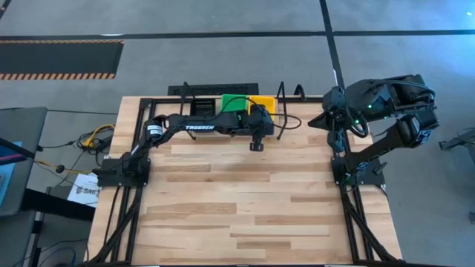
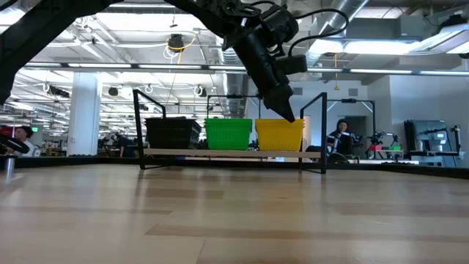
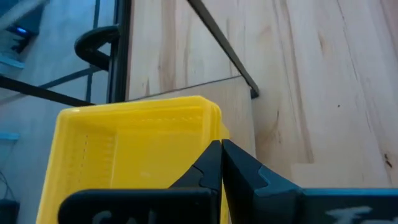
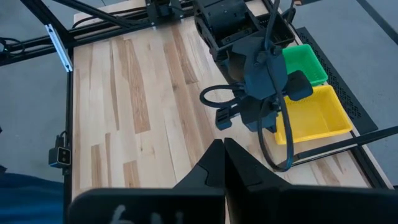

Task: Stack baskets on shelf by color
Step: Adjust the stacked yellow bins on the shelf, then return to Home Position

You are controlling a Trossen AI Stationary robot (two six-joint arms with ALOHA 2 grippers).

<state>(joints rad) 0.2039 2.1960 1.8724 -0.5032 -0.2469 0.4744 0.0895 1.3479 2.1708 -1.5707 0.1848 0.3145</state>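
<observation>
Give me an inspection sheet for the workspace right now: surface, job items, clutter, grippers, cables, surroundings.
Surface: wooden table, bare boards in front of the shelf.
Job's things: shelf at the far edge; on it side by side a black stack, a green stack and a yellow stack.
Clutter: nothing seen on the table.
Grippers: left gripper shut, empty, just in front of the yellow stack; right gripper shut, empty, raised at the table's right side.
Cables: black loop hanging from the left arm; yellow and orange leads off the table's left edge.
Surroundings: open workshop; a person seated behind the shelf.
</observation>
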